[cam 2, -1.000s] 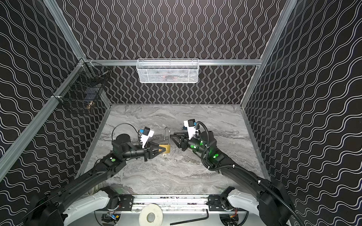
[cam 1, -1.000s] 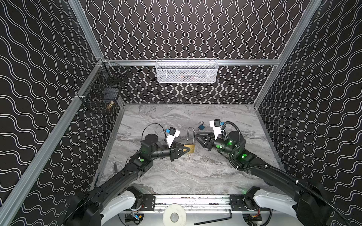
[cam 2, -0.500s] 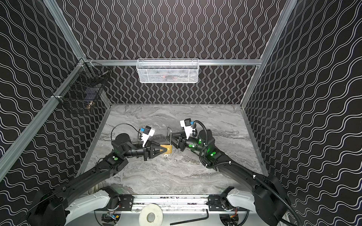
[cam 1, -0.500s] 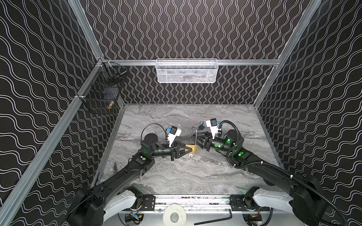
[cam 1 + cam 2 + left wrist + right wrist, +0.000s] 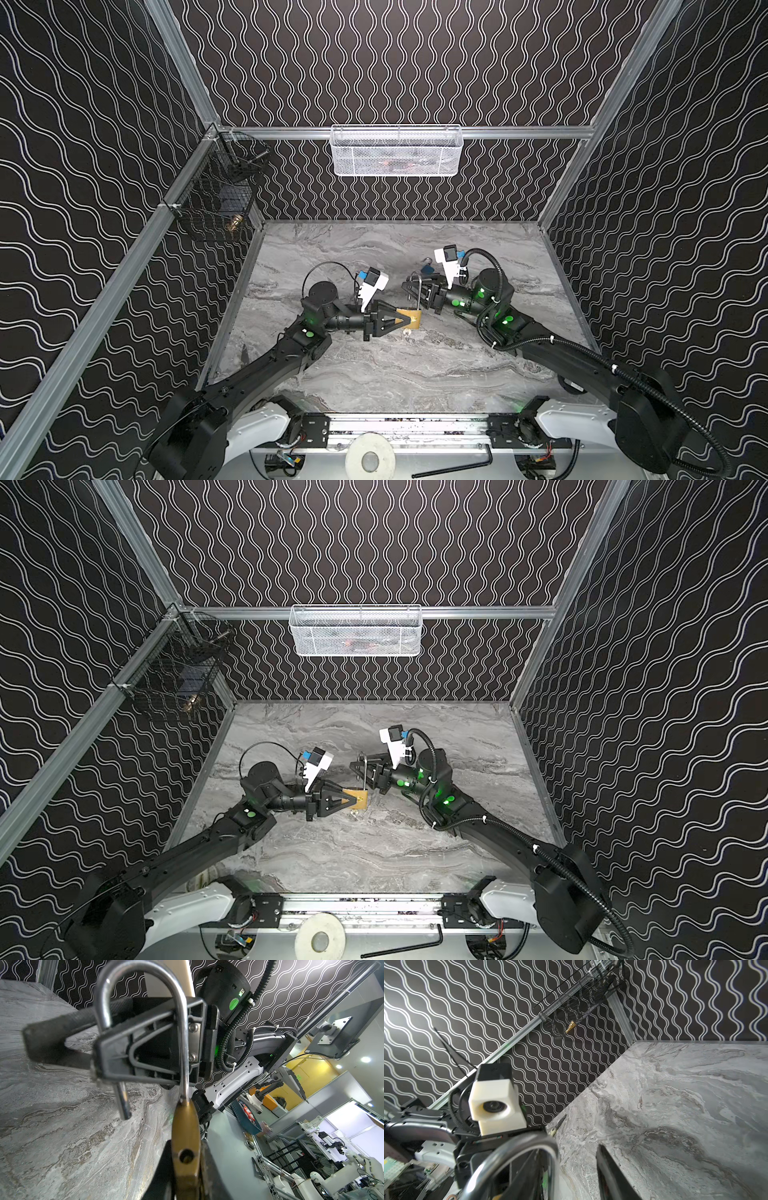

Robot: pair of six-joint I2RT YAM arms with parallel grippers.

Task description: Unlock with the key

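Marble tabletop [image 5: 374,374], brass padlock [image 5: 186,1126], steel shackle [image 5: 180,1043] open, left tool [image 5: 402,321] gripping it

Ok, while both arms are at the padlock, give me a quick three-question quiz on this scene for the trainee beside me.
1. True or false: the padlock has its shackle locked shut.
2. Fill in: the right gripper has its jaws ___, one on either side of the shackle's free leg.
3. Which gripper clamps the padlock's brass body? A) left gripper B) right gripper C) neither

Key: 1 false, the free leg is out of the body. 2 open. 3 A.
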